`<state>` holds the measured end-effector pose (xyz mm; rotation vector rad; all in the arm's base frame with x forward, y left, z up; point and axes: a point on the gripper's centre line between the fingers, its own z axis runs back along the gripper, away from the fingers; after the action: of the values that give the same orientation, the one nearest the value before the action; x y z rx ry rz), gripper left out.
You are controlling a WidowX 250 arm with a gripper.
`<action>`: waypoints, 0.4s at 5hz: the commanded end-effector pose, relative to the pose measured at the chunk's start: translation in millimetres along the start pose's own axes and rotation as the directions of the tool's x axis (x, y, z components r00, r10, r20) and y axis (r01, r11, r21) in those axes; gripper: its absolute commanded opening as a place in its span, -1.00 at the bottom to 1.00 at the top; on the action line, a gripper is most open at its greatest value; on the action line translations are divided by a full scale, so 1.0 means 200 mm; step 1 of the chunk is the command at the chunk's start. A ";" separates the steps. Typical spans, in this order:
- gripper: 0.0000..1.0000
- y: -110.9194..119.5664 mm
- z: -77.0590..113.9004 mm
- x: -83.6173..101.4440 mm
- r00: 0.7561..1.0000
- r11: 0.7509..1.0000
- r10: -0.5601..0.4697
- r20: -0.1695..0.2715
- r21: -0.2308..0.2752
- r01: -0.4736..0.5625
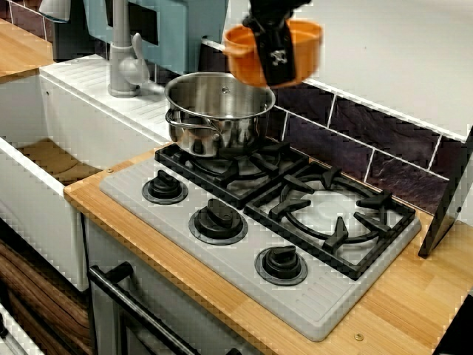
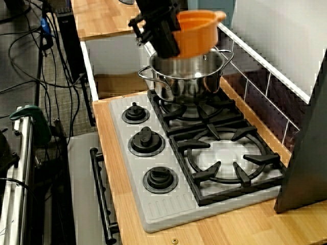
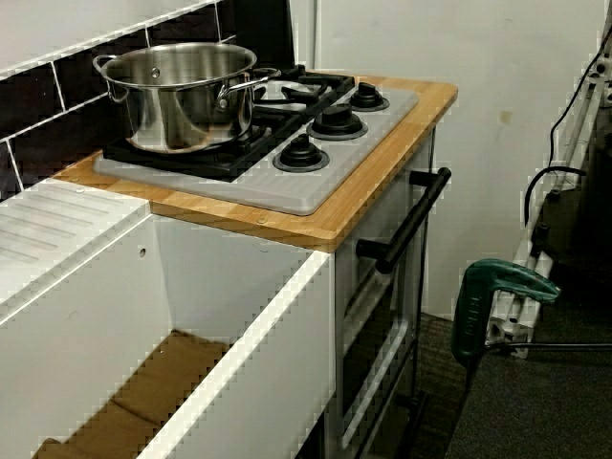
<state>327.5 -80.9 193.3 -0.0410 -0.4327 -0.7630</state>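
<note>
Because the gripper [image 1: 277, 58] is clenched on the near wall of the orange bowl [image 1: 304, 44], which hangs in the air over the far rim of the steel pot [image 1: 218, 111], the grip looks one-sided. I judge that the bowl handles best if it is held level and moved slowly, so that it does not swing on the fingers. In the view from the side the bowl's bottom overlaps the pot's rim. Whether they touch I cannot tell, so a little more height seems the safe course, to avoid knocking the pot on its grate.

Counted from the front of the counter to the back:
- one black oven handle [image 1: 140, 310]
- three knobs [image 1: 218, 220] in a row
- two black grates, one bare [image 1: 332, 211] and the other [image 1: 244, 174] under the pot
- one steel pot with two handles
- one orange bowl
- one gripper
- one grey tap [image 1: 122, 59] behind the sink [image 1: 37, 200]
</note>
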 end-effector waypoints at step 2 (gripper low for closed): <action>-1.00 0.16 0.06 -0.28 1.000 0.973 -0.021 -0.022 0.230 0.025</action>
<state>344.3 -28.2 178.2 0.1722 -0.4703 -0.7301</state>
